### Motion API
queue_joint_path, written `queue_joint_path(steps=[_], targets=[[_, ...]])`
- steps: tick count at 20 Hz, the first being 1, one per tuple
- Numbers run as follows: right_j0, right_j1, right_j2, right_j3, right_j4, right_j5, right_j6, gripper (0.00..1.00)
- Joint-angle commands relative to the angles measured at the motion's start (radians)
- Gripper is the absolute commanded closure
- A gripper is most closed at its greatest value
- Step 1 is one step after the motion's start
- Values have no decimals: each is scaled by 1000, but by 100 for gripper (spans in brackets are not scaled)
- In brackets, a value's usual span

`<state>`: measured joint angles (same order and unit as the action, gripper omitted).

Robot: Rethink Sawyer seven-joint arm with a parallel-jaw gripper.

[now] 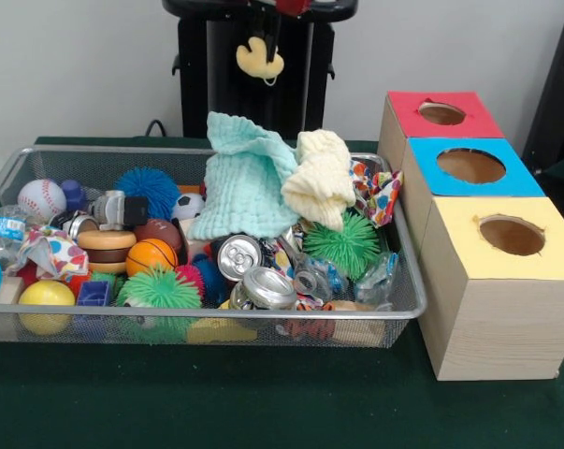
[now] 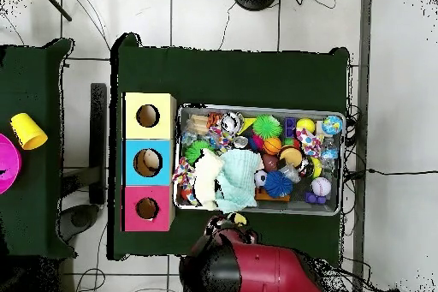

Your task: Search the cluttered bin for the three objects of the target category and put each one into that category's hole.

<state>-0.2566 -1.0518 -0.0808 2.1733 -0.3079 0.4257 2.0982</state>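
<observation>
My gripper (image 1: 262, 42) hangs high behind the wire bin (image 1: 207, 314), shut on a small yellow soft thing (image 1: 260, 62) that dangles from it. In the overhead view the gripper (image 2: 232, 219) and yellow thing (image 2: 239, 217) sit just outside the bin's rim (image 2: 343, 164). A mint cloth (image 1: 244, 182) (image 2: 240, 177), a cream cloth (image 1: 321, 178) (image 2: 208, 179) and a patterned cloth (image 1: 376, 193) lie piled at the bin's box end. Three wooden boxes stand beside the bin, with a red top (image 1: 442, 113), a blue top (image 1: 470, 166) and a yellow top (image 1: 511, 235), each with a round hole.
The bin also holds crushed cans (image 1: 240, 254), a green spiky ball (image 1: 343, 245), a blue spiky ball (image 1: 148, 192), a baseball (image 1: 41, 198), a small basketball (image 1: 151, 254) and several other toys. On a side table in the overhead view stands a yellow cup (image 2: 28, 130).
</observation>
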Motion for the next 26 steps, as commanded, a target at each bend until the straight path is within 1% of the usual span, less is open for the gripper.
queue_joint_path(steps=[1,4,8,14,20,23,26], targets=[[75,-1,-37,34,120,19,270,100],[104,21,-38,23,166,13,273,100],[159,48,-60,11,209,-2,294,100],[240,107,-92,-6,275,-34,314,100],[287,177,-110,-1,335,-120,313,100],[312,190,-125,5,362,-138,314,100],[317,193,-117,23,399,-156,309,100]])
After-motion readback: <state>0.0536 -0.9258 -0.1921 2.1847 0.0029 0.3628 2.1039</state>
